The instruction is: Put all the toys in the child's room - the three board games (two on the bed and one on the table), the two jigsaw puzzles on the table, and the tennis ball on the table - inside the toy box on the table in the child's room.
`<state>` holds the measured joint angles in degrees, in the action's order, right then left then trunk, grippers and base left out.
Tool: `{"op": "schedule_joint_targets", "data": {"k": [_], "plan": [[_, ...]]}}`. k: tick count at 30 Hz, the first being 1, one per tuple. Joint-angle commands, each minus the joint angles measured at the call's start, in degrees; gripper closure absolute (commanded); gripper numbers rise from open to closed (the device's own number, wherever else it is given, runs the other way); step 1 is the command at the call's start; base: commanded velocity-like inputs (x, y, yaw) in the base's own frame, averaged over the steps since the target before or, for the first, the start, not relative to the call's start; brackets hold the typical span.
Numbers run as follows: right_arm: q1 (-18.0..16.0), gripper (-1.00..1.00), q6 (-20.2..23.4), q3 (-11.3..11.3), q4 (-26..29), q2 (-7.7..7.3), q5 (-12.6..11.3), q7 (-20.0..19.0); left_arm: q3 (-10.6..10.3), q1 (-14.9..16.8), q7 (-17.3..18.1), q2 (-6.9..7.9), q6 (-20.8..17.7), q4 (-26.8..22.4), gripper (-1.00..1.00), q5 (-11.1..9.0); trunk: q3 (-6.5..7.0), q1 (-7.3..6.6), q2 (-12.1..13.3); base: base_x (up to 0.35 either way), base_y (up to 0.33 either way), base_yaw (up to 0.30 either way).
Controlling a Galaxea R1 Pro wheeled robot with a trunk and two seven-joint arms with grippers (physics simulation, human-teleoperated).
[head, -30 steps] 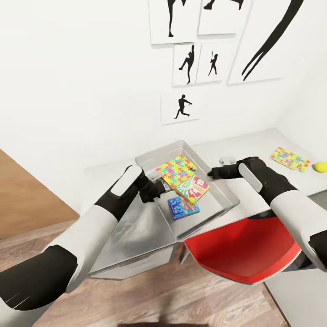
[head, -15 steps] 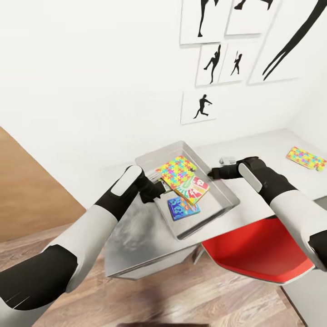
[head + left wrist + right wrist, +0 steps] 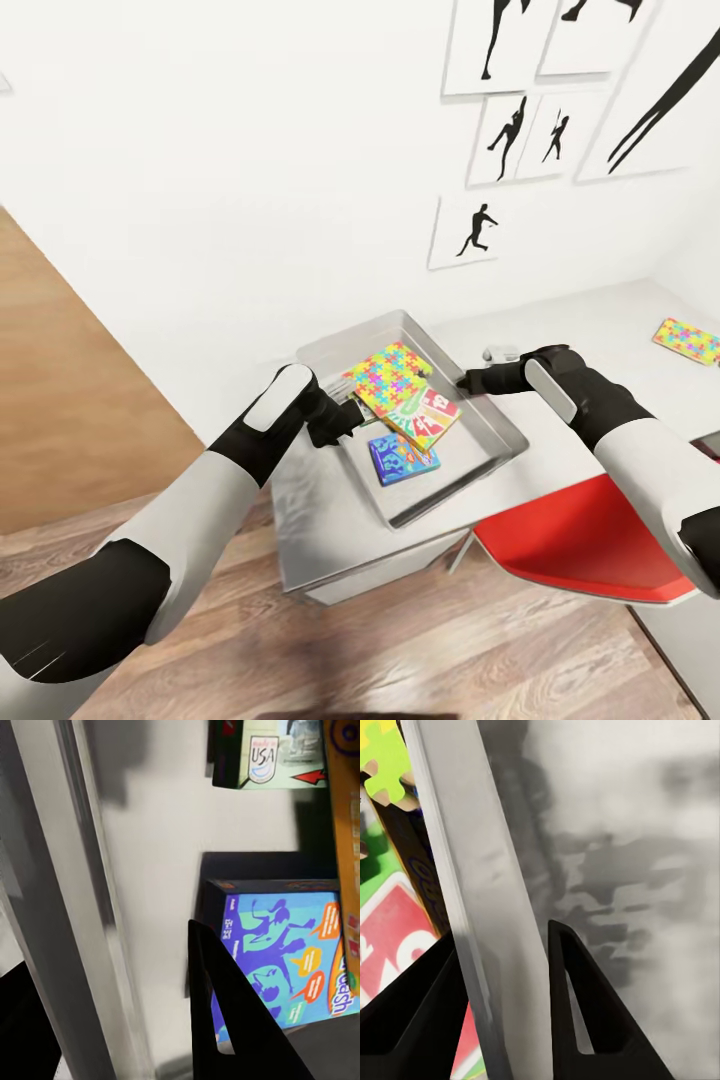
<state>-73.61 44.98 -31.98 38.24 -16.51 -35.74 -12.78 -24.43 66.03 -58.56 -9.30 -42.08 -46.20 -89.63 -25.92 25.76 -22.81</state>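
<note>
Your left tool (image 3: 345, 418) pinches the left rim of the toy box (image 3: 495, 432); your right tool (image 3: 468, 381) pinches the right rim. In each wrist view the grey wall runs between the two dark fingers. The toy box sits over the tabletop (image 3: 590, 335), near the left end of the tabletop.

Inside the toy box, one jigsaw puzzle (image 3: 392, 381) lies on top, toward the far side, tilted over a yellow-green board game (image 3: 430, 418) printed in red and green. A blue board game (image 3: 402, 458) lies flat on the box floor, nearer you and just beside the other.

A second jigsaw puzzle (image 3: 690, 340) lies on the tabletop at the far right, well apart from the toy box. A red chair (image 3: 580, 545) stands at the near right, below the tabletop's edge.
</note>
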Motion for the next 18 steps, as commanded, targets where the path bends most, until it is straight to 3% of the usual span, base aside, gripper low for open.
{"op": "schedule_joint_targets", "data": {"k": [1, 11, 18], "plan": [[-0.04, 1.0, 0.2, -0.63, 0.0, -0.01, -0.56, -0.41, -1.14, 0.08, -0.59, -0.02, 0.29, -1.46, 1.0, -2.75, -0.09, 0.03, -0.11, -0.022, 0.061, 0.0], [-0.12, 1.0, 0.23, -0.61, 0.0, -0.08, -0.53, -0.41, -1.15, 0.07, -0.62, -0.1, 0.31, -1.58, 1.0, -2.89, -0.09, 0.03, -0.11, -0.036, 0.038, 0.0], [-0.18, 1.0, 0.28, -0.62, 0.0, -0.11, -0.52, -0.41, -1.2, 0.08, -0.67, -0.11, 0.33, -1.6, 1.0, -3.33, -0.09, 0.03, -0.11, -0.163, 0.176, 0.0]]}}
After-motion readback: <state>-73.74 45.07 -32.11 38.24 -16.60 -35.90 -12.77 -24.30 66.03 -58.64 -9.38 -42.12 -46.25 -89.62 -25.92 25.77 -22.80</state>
